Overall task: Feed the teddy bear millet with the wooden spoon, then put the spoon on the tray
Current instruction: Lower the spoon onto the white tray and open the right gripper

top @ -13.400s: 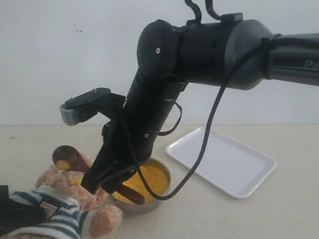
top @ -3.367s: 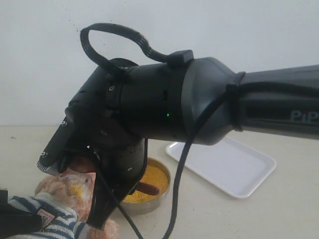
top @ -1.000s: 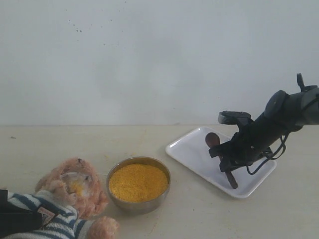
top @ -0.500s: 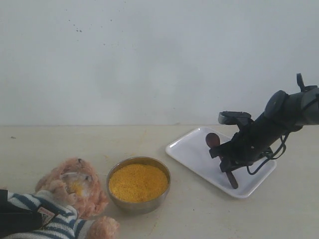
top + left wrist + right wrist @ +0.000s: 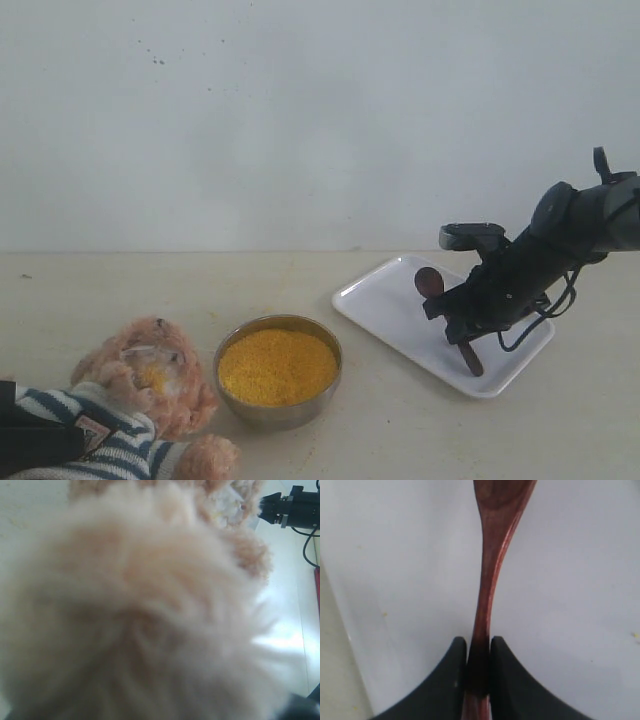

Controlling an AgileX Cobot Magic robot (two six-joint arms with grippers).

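Observation:
The teddy bear (image 5: 150, 370) lies at the front left with yellow grains on its muzzle. My left gripper (image 5: 30, 435) is the black shape pressed on its striped shirt. Fur (image 5: 135, 605) fills the left wrist view and hides the fingers. Millet (image 5: 277, 365) is heaped in the steel bowl (image 5: 278, 412) beside the bear. My right gripper (image 5: 460, 325) (image 5: 479, 642) is shut on the handle of the wooden spoon (image 5: 429, 283) (image 5: 492, 570). The spoon slants over the white tray (image 5: 385, 300) (image 5: 395, 555), its handle end down at the tray's surface.
A plain white wall rises behind the beige table. The right arm (image 5: 292, 507) shows far off in the left wrist view. A few stray grains dot the tray. The tray's front corner lies close to the table's front right area.
The right arm has carried the spoon from the bear's face to the tray. Over the last second it shifted only slightly to the right. The bear and bowl stayed put.

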